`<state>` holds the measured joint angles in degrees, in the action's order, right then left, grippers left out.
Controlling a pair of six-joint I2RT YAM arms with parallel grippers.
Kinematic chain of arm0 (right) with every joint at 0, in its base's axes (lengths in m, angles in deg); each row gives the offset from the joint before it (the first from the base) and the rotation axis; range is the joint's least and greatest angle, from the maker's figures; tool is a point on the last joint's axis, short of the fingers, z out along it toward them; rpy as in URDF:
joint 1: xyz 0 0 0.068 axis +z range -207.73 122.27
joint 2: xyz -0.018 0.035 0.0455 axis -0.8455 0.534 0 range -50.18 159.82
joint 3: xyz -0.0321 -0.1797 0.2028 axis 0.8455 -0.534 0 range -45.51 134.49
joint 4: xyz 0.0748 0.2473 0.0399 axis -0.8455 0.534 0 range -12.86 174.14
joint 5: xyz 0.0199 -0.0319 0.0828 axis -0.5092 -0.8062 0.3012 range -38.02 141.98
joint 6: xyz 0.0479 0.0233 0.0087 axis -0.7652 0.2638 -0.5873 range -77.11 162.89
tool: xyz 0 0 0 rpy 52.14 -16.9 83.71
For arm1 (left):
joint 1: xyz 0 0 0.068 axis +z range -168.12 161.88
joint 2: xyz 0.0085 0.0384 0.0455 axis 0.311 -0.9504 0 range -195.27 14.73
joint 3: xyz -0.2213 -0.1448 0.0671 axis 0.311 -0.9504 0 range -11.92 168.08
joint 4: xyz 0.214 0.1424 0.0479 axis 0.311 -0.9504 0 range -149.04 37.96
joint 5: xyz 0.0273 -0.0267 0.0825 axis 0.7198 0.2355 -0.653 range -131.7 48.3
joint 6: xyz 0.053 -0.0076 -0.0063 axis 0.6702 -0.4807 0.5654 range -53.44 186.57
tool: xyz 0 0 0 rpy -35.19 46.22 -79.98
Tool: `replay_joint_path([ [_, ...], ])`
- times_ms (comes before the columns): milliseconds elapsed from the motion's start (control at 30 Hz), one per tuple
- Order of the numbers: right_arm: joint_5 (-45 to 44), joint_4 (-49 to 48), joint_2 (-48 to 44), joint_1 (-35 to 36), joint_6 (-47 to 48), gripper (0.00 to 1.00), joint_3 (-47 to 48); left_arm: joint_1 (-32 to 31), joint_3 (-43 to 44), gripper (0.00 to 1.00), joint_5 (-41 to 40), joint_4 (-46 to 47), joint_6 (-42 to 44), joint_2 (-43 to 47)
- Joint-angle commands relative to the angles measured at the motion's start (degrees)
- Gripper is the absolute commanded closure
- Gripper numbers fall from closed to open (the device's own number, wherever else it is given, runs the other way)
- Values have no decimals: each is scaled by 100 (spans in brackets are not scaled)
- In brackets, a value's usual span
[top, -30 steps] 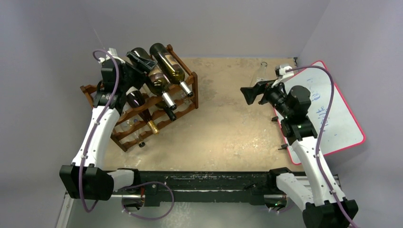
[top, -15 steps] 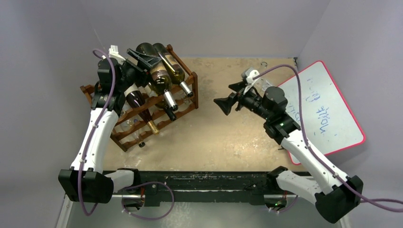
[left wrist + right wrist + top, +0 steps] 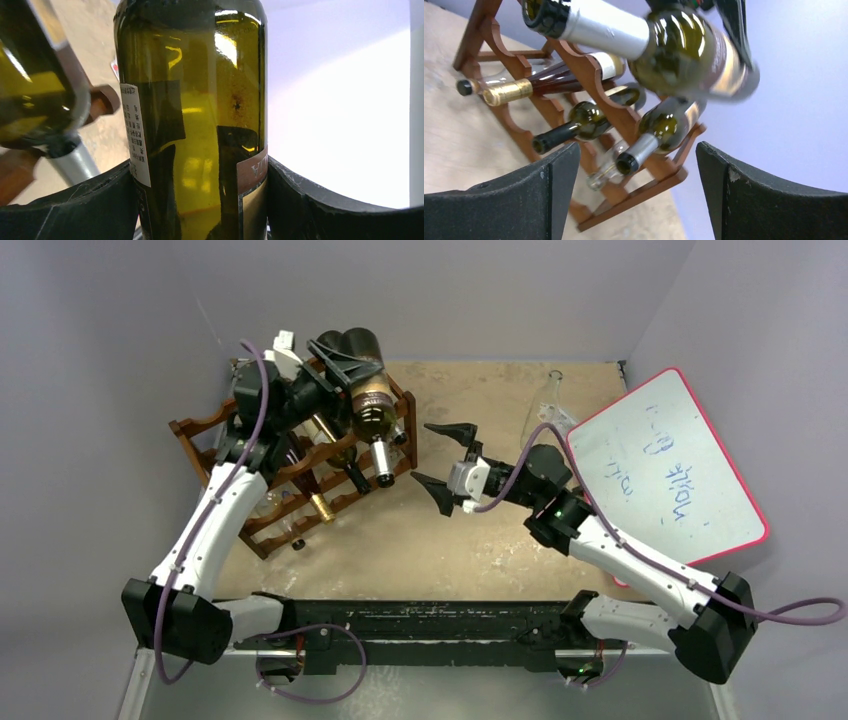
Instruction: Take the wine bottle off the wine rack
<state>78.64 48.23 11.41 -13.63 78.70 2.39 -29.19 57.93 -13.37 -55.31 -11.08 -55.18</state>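
Observation:
The dark reddish-brown wine rack (image 3: 262, 503) stands at the table's back left, with several bottles in its rails. My left gripper (image 3: 348, 358) is shut on the body of an olive-green wine bottle (image 3: 372, 408) and holds it above the rack's top right end, neck pointing down toward the near side. In the left wrist view the bottle (image 3: 195, 115) fills the gap between my fingers (image 3: 65, 210). My right gripper (image 3: 428, 454) is open and empty, just right of the rack, facing it. The right wrist view shows the rack (image 3: 589, 80) and the held bottle (image 3: 684, 50), blurred.
A white board with a red frame (image 3: 670, 470) lies at the right edge. A clear glass bottle (image 3: 545, 400) stands at the back right. Other bottles stay in the rack, including a gold-foiled one (image 3: 318, 504) and a green one (image 3: 589, 120).
My left gripper has swung the green bottle up and to the right, off the rack's top rails. My right arm has swept left from the white board toward the rack.

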Motion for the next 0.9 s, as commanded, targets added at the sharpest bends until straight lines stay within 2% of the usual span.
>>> replay_joint_path([
  [0,559,-570,-58,115,1950,13,249,-428,226,100,60,979,-432,-47],
  [133,1078,-838,-174,165,2734,18,51,-578,137,100,-6,1296,-711,-125],
  [433,1107,-224,-82,273,3318,18,461,-1072,178,100,-302,1461,-835,-402],
  [600,1078,-133,-103,308,3420,22,559,-1471,198,100,-522,1556,-845,-593],
  [700,1061,-79,-136,327,3429,27,497,-1570,242,100,-550,1581,-840,-674],
  [800,1054,3,-147,345,3422,37,452,-1618,282,100,-586,1575,-831,-713],
  [867,1022,-73,-138,360,3363,39,424,-1670,301,100,-629,1556,-810,-734],
])
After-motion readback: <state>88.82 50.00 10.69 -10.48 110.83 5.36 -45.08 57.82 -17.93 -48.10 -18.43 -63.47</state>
